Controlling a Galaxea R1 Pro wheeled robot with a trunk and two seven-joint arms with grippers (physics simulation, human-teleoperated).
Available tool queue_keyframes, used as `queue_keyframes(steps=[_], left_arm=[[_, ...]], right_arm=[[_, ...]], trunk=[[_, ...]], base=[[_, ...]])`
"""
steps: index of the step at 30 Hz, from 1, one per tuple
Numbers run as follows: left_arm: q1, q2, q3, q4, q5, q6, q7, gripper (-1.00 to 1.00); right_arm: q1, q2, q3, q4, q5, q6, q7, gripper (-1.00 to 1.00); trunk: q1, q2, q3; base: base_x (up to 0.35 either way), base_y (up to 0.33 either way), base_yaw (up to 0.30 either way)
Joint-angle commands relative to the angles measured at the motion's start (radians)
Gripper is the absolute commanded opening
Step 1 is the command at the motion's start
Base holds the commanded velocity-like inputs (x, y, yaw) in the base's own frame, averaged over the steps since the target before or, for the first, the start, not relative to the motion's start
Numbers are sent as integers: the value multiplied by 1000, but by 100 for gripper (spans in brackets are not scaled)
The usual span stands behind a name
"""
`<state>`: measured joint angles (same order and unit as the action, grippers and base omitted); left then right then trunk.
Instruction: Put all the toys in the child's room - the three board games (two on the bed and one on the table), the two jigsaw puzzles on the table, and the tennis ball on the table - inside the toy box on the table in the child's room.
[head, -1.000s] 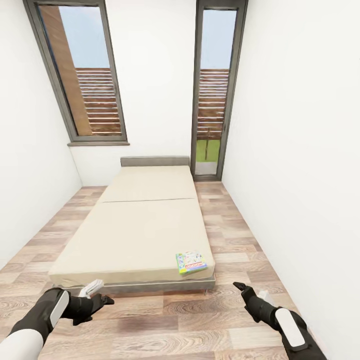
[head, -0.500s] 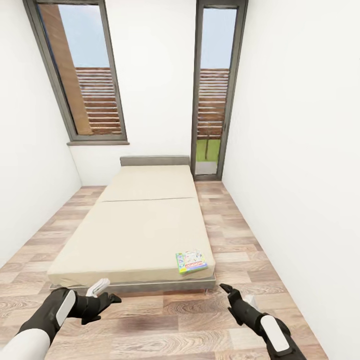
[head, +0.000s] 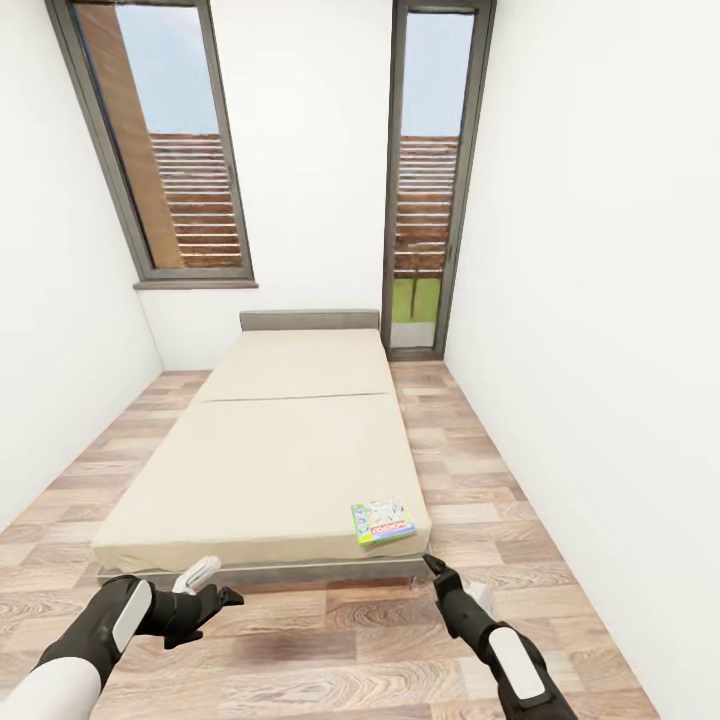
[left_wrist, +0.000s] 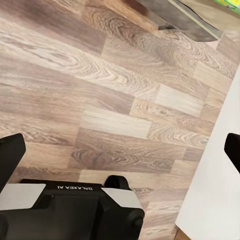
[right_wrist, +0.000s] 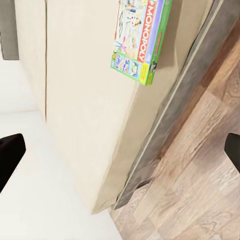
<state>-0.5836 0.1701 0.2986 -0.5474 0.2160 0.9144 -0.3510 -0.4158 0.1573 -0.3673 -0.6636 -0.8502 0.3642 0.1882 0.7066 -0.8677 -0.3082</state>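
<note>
One board game (head: 382, 523), a green and white box with a Monopoly cover, lies flat on the near right corner of the bed (head: 270, 450). In the right wrist view the board game (right_wrist: 142, 40) lies ahead on the beige mattress (right_wrist: 80, 100). My right gripper (head: 437, 570) is open, low over the floor just in front of that corner, a short way from the box. My left gripper (head: 225, 598) hovers open and empty near the bed's near left end. The table, toy box, jigsaw puzzles and tennis ball are out of view.
White walls close in on both sides, leaving wood floor strips (head: 490, 470) beside the bed. A window (head: 165, 150) and a tall glass door (head: 425, 180) stand behind the grey headboard (head: 310, 321). The dark bed frame (left_wrist: 190, 22) runs low along the foot.
My right arm has swung left and forward towards the bed's near right corner. The left gripper has edged slightly forward. The board game has not moved.
</note>
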Motion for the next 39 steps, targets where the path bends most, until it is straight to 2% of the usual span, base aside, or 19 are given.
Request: queue_keyframes(steps=[1,5,10,13,21,26,29,39], left_arm=[[-1,-1,4,0,-1,6,-3,100],[-1,-9,4,0,-1,6,-3,100],[0,-17,3,0,-2,6,-3,100],[0,-19,4,0,-3,6,-3,100],[-1,-20,4,0,-2,8,-2,100],[-1,-16,5,0,0,20,3,100],[-1,-15,5,0,1,29,5,100],[-1,-37,5,0,-1,33,31,100]], right_arm=[[-1,1,-8,-1,-11,8,2,100],[0,-3,-11,0,-71,3,3,100],[-2,-4,-9,29,-114,-8,-3,100],[-5,-5,-10,41,-120,-16,-4,100],[-7,3,-2,62,-130,-123,6,100],[-8,12,-1,82,-136,-139,27,100],[-7,8,-4,95,-137,-142,39,100],[-6,6,-7,114,-139,-145,76,100]], trunk=[[4,-8,-5],[19,-36,-17],[39,-71,-33],[50,-92,-42],[81,-148,-67],[100,-183,-83],[111,-204,-92],[150,-274,-124]], base=[[0,0,0],[0,0,0],[0,0,0],[0,0,0],[0,0,0],[0,0,0],[0,0,0],[0,0,0]])
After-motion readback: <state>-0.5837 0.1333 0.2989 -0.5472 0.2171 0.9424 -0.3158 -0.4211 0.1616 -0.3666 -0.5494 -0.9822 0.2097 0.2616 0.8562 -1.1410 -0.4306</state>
